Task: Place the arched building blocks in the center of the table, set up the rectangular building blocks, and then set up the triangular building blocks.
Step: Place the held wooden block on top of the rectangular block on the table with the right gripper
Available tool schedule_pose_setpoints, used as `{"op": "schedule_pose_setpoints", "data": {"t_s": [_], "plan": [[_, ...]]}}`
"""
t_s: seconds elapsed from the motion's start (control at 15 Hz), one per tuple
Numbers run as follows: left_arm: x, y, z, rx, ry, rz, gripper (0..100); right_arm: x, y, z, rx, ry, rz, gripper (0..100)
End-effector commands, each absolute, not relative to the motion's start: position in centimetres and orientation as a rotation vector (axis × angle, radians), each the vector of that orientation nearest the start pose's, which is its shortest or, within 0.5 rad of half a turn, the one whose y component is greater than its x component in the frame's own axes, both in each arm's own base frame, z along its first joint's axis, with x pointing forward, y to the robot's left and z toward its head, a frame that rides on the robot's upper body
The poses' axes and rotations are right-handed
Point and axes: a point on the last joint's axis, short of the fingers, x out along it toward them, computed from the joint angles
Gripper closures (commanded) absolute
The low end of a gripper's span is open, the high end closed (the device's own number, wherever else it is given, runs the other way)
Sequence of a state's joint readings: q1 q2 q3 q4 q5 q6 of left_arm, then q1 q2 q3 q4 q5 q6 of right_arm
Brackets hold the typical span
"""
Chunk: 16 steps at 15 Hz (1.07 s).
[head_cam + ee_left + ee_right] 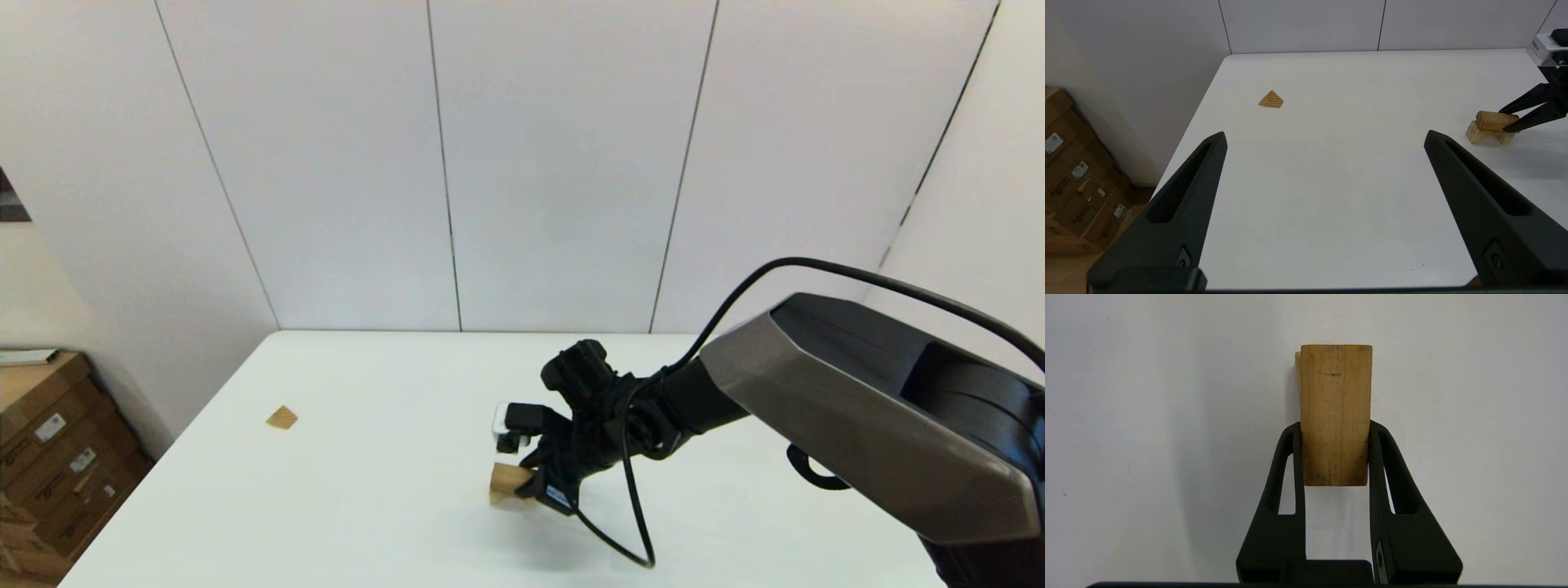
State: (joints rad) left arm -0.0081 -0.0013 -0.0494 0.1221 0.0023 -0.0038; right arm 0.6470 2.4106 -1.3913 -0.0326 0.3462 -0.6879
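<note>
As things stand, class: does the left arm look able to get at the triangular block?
Probably yes: the left gripper is open, facing the triangular block across bare table, nothing between.

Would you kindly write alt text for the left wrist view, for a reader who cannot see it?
The right gripper clasps the rectangular block lying on top of the arched block on the right of the white table. The triangular block lies apart near the other side. The left gripper's fingers spread wide, holding nothing.
</note>
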Motion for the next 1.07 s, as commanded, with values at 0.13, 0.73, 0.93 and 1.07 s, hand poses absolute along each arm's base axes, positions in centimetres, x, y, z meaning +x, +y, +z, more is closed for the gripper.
{"op": "schedule_pose_setpoints", "data": {"t_s": [0.13, 0.73, 0.93, 1.07], "plan": [[-2.7, 0.03, 7.64, -0.004, 0.074, -0.004, 0, 34.28, 26.8, 0.84, -0.73, 0.658, 1.231, 100], [-2.7, 0.03, 7.64, -0.004, 0.074, -0.004, 0, 34.33, 26.92, 1.18, -0.726, 0.65, 1.23, 100], [-2.7, 0.03, 7.64, -0.004, 0.074, -0.004, 0, 34.27, 26.96, 0.95, -0.729, 0.654, 1.234, 100], [-2.7, 0.03, 7.64, -0.004, 0.074, -0.004, 0, 34.21, 27.08, 0.92, -0.731, 0.653, 1.236, 100]]}}
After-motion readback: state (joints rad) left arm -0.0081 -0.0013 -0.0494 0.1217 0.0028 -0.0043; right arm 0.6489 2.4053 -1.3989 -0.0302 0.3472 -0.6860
